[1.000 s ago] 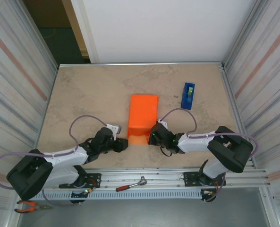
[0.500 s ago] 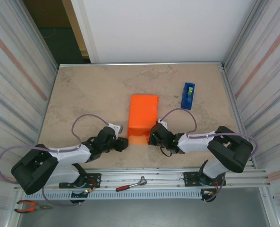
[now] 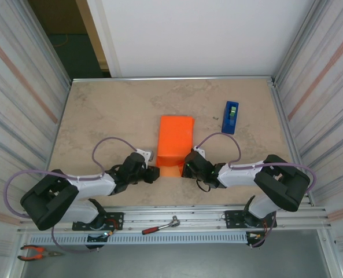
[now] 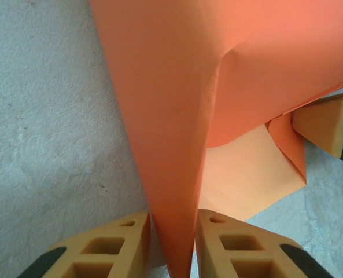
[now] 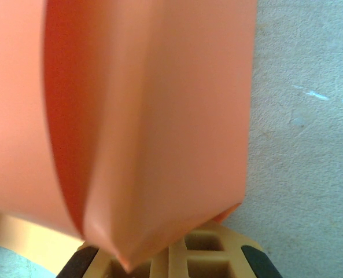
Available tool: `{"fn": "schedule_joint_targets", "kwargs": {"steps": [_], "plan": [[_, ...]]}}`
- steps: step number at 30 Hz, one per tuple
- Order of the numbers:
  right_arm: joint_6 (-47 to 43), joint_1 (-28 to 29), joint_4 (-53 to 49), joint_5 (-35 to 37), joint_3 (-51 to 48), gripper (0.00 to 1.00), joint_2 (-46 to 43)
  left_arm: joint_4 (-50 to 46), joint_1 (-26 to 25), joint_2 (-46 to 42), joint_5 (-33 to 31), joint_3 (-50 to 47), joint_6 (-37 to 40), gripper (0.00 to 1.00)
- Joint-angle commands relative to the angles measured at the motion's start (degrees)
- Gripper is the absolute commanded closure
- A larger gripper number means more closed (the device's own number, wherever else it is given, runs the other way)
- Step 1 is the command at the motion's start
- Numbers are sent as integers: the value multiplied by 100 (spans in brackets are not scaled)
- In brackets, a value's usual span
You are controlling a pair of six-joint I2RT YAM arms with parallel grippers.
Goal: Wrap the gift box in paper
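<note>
The orange paper [image 3: 176, 142] lies folded into a long bundle in the middle of the table. The gift box is hidden inside it. My left gripper [image 3: 154, 174] sits at the bundle's near left corner. In the left wrist view a tapering fold of paper [image 4: 177, 116] runs down between its fingers [image 4: 125, 243], and the jaws are still part open around it. My right gripper [image 3: 184, 169] is at the near right corner, shut. In the right wrist view the paper [image 5: 159, 116] drapes over its fingertips [image 5: 206, 258]. Whether paper is pinched between them is hidden.
A blue tape dispenser [image 3: 231, 117] stands at the back right of the beige table [image 3: 102, 121]. A red-handled tool [image 3: 159, 227] lies on the rail between the arm bases. Pliers [image 3: 35, 252] lie at the near left, off the table. Metal walls flank both sides.
My left gripper has moved right to the paper's near left corner and its jaws have narrowed around the fold. The right arm and the bundle have stayed put.
</note>
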Motion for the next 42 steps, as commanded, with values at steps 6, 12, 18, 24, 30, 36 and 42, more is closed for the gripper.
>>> {"fn": "schedule_joint_targets", "kwargs": {"steps": [6, 12, 18, 24, 30, 36, 42], "plan": [[136, 58, -486, 11, -99, 100, 58, -268, -113, 57, -348, 80, 83, 75], [145, 61, -464, 7, -102, 100, 88, -257, -132, 60, -357, 85, 74, 81], [145, 54, -464, 6, -100, 100, 95, -219, -137, 72, -236, 243, 64, 100], [136, 66, -485, 3, -83, 100, 93, -28, -145, 25, -11, 402, -109, 100], [136, 66, -476, -4, -76, 100, 124, -140, -146, -164, -8, 514, -217, 100], [136, 67, -447, -24, -72, 100, 143, -1002, -145, -421, -340, 630, -318, 100], [134, 67, -437, -47, -55, 100, 168, -1421, -144, -543, -459, 563, -367, 100]]}}
